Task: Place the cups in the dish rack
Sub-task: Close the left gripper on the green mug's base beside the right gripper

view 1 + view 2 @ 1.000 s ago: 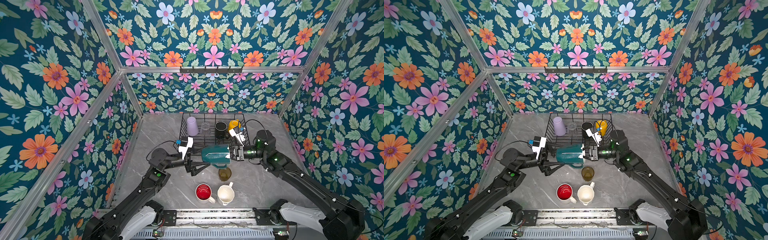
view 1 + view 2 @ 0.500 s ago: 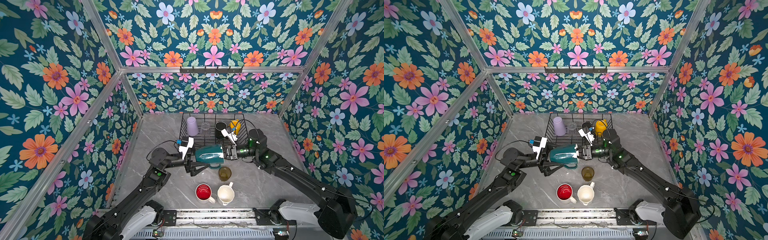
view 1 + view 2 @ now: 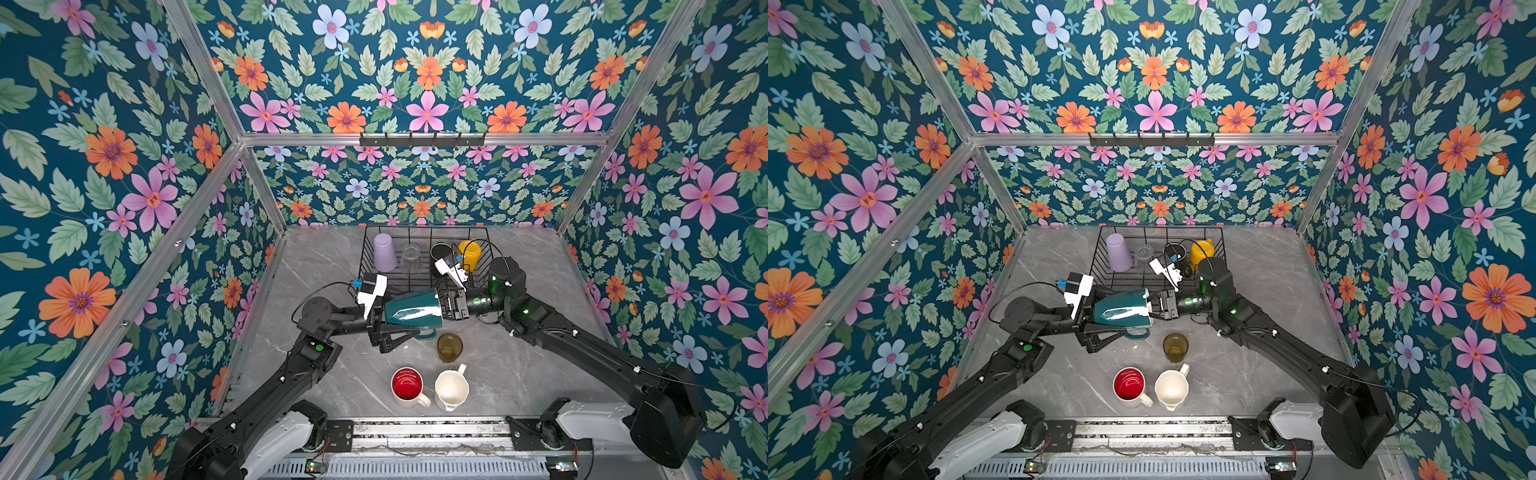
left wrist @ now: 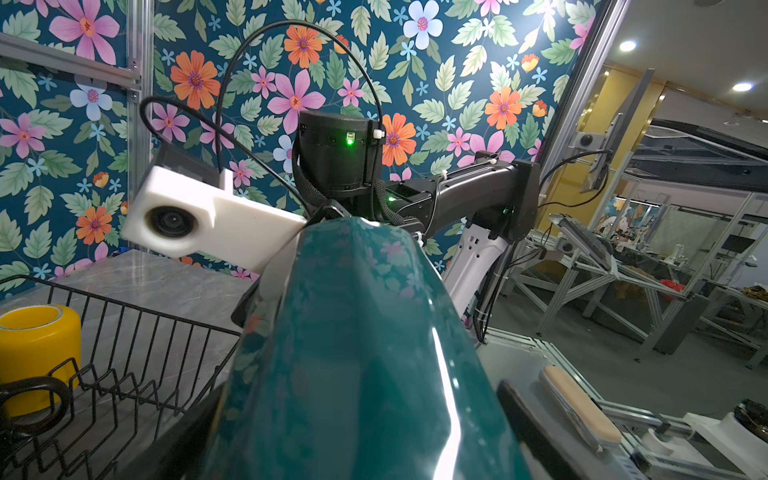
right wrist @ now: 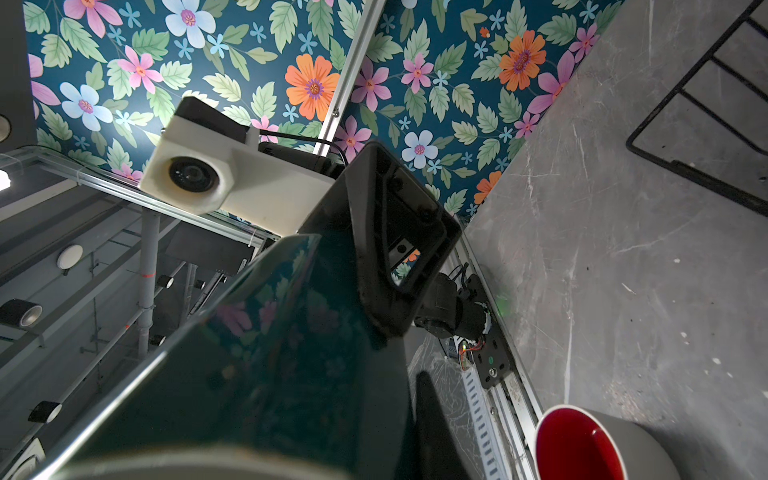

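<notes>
A dark green mug [image 3: 411, 309] hangs sideways above the table, just in front of the dish rack [image 3: 368, 253]. My right gripper [image 3: 442, 305] is shut on its rim. My left gripper [image 3: 395, 318] is open, its fingers straddling the mug's base end, with a gap showing beside one finger [image 4: 519, 415]. Inside the rack stand a lilac tumbler [image 3: 383, 252], a clear glass [image 3: 411, 254], a black mug [image 3: 440, 253] and a yellow mug [image 3: 469, 252]. On the table sit an olive glass [image 3: 449, 347], a red-inside mug [image 3: 407, 384] and a white mug [image 3: 451, 388].
A black bar with hooks [image 3: 422, 140] hangs on the back wall's rail. Floral walls close in the grey marble table [image 3: 324, 270] on three sides. The arms' mounting rail [image 3: 415, 430] runs along the front edge.
The right gripper has carried the green mug leftward, deeper between the left gripper's open fingers. The left arm has barely moved.
</notes>
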